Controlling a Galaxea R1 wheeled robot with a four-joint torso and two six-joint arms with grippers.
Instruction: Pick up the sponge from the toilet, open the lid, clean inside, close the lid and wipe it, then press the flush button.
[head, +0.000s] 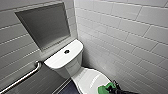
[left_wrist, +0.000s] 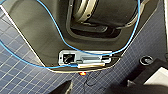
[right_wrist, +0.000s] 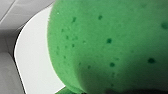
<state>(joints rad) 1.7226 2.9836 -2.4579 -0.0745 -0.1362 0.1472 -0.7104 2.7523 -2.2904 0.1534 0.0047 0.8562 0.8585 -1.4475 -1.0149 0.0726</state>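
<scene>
My R gripper (head: 110, 87) is clamped on soft bright-green sponge (head: 103, 89), at white oval plastic lid's (head: 90, 79) front-right rim. Lid shut; long axis runs away frm gripper.

This is a bathroom: a white toilet (head: 74, 64) stands in the far corner between walls (head: 125, 37) of pale oblong tiles, with a metal grab bar (head: 22, 78) on the left (below a recessed niche (head: 45, 25)) and a dark small-tiled floor (left_wrist: 22, 72).

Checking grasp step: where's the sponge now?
Head view, lower right: the sponge is over the right edge of the lid, against the right gripper.
</scene>
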